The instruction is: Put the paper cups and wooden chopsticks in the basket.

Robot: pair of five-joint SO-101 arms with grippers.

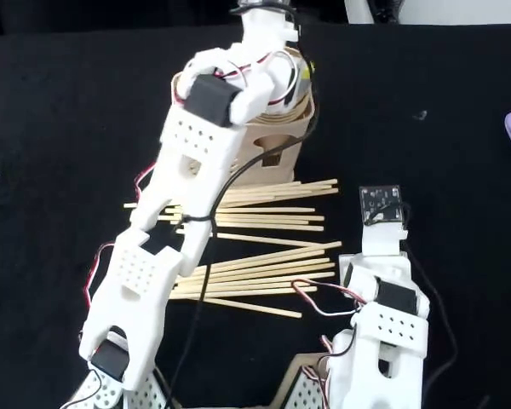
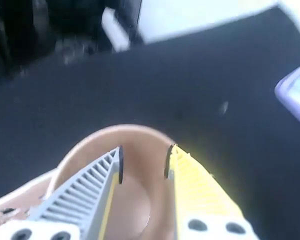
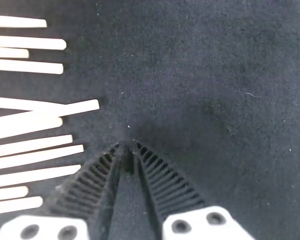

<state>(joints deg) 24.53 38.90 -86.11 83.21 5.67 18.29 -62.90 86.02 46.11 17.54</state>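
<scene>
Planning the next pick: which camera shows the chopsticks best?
The high view: the whole pile of chopsticks lies spread on the table, partly under the left arm. The right wrist view catches their ends beside the shut fingers.

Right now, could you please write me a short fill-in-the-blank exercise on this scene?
1. The chopsticks lie on the black ___.
2. Above the cup, the left pincer is ___.
3. The right pincer is ___.
Missing words: table; open; shut.
</scene>
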